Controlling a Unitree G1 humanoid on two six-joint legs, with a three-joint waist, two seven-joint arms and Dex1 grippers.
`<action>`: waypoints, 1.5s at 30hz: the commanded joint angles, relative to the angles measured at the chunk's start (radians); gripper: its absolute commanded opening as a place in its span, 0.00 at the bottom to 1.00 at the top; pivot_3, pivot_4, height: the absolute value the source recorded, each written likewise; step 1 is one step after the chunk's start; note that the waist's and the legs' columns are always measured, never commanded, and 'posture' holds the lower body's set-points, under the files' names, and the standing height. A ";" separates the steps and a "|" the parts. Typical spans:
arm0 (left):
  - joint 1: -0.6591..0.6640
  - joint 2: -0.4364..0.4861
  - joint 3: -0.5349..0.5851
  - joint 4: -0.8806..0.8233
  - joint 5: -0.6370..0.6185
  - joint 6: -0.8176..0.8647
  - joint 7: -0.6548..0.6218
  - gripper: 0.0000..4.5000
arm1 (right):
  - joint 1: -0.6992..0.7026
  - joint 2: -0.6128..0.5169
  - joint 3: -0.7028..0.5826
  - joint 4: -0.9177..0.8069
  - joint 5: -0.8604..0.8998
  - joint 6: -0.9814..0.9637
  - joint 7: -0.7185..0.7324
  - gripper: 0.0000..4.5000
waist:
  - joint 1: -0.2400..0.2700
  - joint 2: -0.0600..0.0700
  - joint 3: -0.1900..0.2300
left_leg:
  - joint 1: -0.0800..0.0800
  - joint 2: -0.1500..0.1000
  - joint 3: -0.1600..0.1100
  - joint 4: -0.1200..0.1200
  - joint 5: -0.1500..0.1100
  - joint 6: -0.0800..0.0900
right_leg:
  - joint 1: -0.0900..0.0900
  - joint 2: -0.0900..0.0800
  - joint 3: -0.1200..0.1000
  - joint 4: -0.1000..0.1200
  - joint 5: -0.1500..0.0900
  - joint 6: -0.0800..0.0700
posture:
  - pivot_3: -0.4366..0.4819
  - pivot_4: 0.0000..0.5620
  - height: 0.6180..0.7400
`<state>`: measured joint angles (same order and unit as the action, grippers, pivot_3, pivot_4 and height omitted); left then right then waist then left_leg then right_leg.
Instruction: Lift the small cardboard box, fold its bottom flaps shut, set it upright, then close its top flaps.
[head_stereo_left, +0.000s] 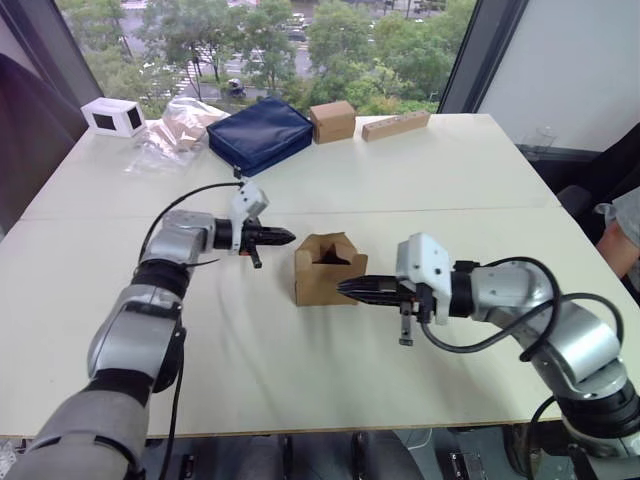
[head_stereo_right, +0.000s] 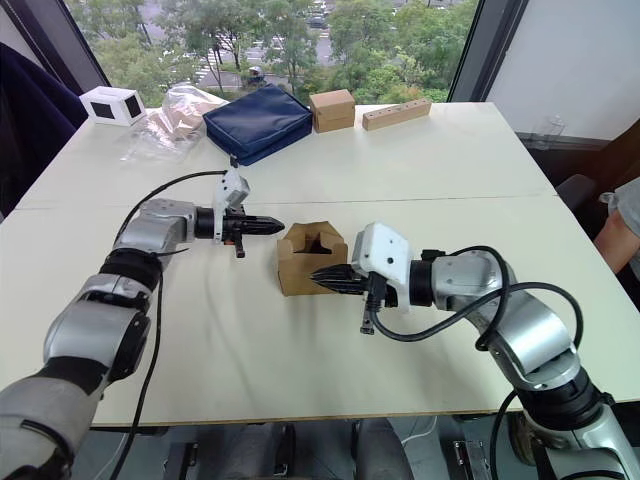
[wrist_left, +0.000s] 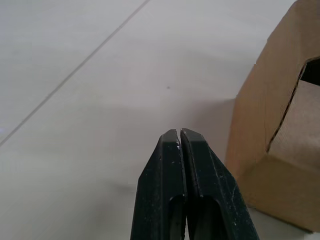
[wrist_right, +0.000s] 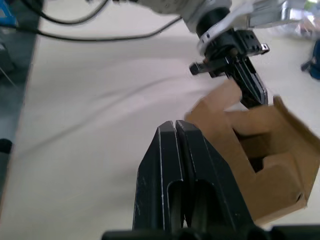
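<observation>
The small cardboard box (head_stereo_left: 322, 278) stands upright on the white table (head_stereo_left: 300, 380), near its middle. Its top flaps (head_stereo_left: 316, 246) stick up and the top is open. The bottom flaps are hidden beneath it. My left gripper (head_stereo_left: 288, 237) is shut and empty, its tips just off the box's left side at rim height. In the left wrist view the box (wrist_left: 280, 150) sits close beside the shut fingertips (wrist_left: 172, 142). My right gripper (head_stereo_left: 344, 288) is shut too, with its tip in front of the box's front face, higher than the rim, near the right corner.
Along the far edge lie a navy pouch (head_stereo_left: 258, 135), a small closed carton (head_stereo_left: 333, 121), a wooden block (head_stereo_left: 395, 125), a clear plastic bag (head_stereo_left: 180, 125) and a white box (head_stereo_left: 113, 117). A person's arm (head_stereo_left: 622, 245) shows at the right edge.
</observation>
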<state>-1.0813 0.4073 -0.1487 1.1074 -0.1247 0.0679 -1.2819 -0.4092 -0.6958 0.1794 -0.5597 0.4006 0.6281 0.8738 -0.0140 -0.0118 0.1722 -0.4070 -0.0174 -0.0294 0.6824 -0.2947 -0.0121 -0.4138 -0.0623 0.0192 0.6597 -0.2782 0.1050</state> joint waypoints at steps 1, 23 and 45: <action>-0.039 -0.019 0.005 0.063 0.039 -0.060 -0.020 0.01 | -0.026 0.015 0.029 0.023 -0.058 -0.041 -0.027 0.00 | 0.001 0.000 0.000 | 0.000 0.000 0.000 0.000 0.000 0.000 | 0.000 0.000 0.000 0.000 0.000 0.000 | 0.48 0.27 1.00; -0.016 -0.075 0.070 0.060 0.078 -0.173 0.035 0.01 | -0.146 0.118 0.125 0.288 -0.207 -0.099 -0.022 0.00 | 0.001 0.000 0.000 | -0.001 -0.001 0.000 0.000 0.000 0.000 | -0.002 -0.001 0.000 0.003 0.000 0.000 | 0.48 0.27 1.00; 0.541 0.197 0.129 -1.196 -0.318 0.587 0.050 0.01 | -0.163 0.176 0.095 0.369 -0.202 -0.151 -0.004 0.00 | 0.008 0.000 0.000 | -0.002 0.004 0.001 0.000 0.002 -0.003 | -0.005 -0.002 0.004 0.005 0.000 0.000 | 0.48 0.27 1.00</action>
<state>-0.5374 0.6112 -0.0142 -0.0363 -0.4259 0.6484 -1.2633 -0.5598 -0.5268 0.2944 -0.1730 0.1987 0.4933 0.8708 -0.0063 -0.0113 0.1719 -0.4088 -0.0138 -0.0290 0.6826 -0.2930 -0.0152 -0.4182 -0.0640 0.0228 0.6648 -0.2782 0.1049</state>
